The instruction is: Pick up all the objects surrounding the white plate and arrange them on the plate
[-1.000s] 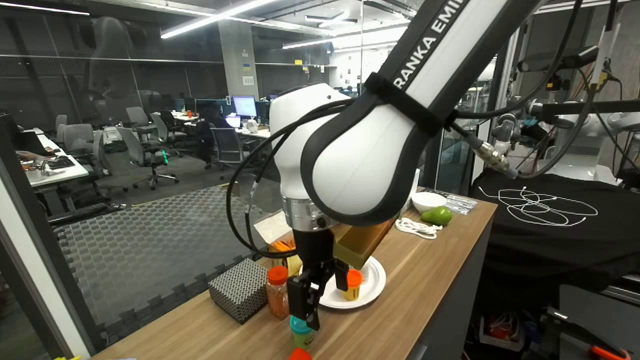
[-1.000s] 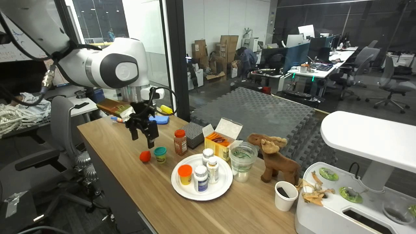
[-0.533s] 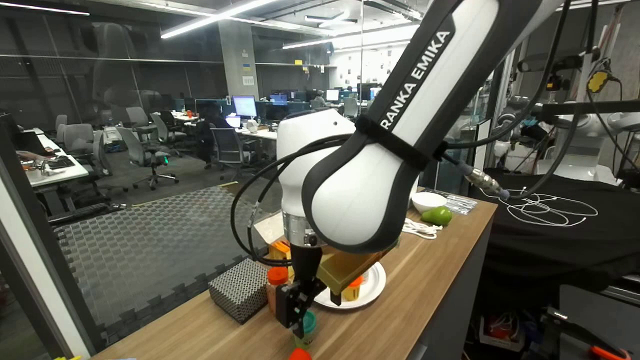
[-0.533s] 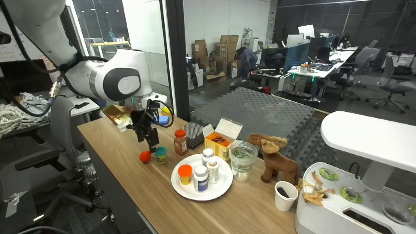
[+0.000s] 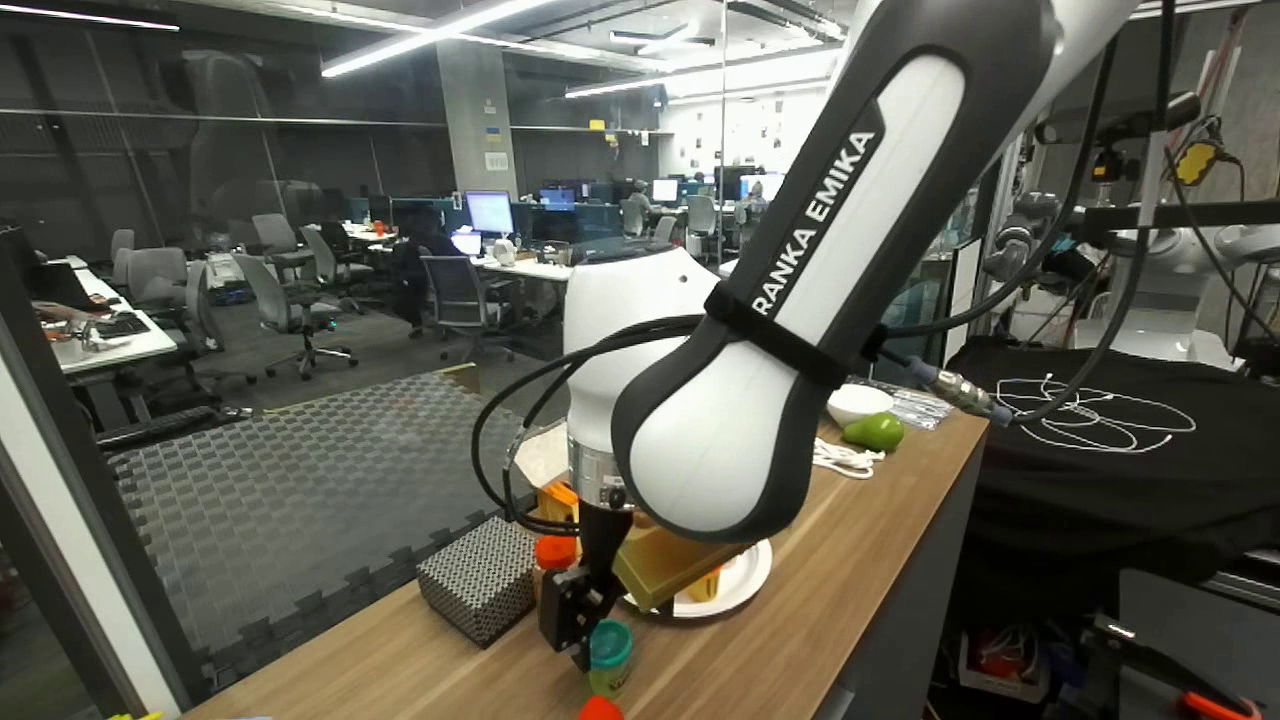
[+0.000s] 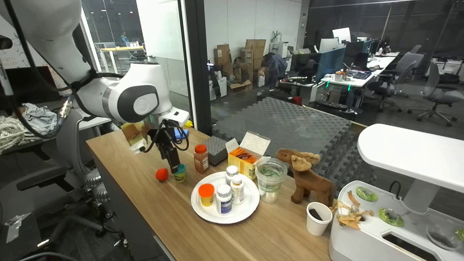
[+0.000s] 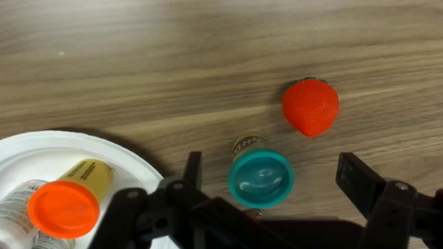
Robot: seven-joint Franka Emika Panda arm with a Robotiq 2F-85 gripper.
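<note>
The white plate (image 6: 232, 219) bears several white bottles (image 6: 224, 203) and an upright orange-lidded cup (image 6: 206, 195). On the wood beside it stands a teal-lidded cup (image 7: 261, 178), upright and untouched. My gripper (image 7: 271, 167) is open above this cup, whose lid appears between the two spread fingers in the wrist view, closer to the left one. A red strawberry (image 7: 310, 107) lies just beyond the cup. A red-capped orange bottle (image 6: 201, 161) stands near the plate, partly hidden behind the gripper in an exterior view. In that view the arm also covers much of the plate.
A grey patterned block (image 5: 480, 585) and an open orange-and-yellow carton (image 6: 241, 168) line the table's far side. Past the plate stand a clear tub (image 6: 270, 188), a toy moose (image 6: 311, 181) and a paper cup (image 6: 318, 226). A white bowl (image 5: 858, 402) is further off.
The arm has come down, bringing my gripper from above and behind the teal-lidded cup to right over its lid. The fingers have stayed spread. Objects on the table and plate have not moved.
</note>
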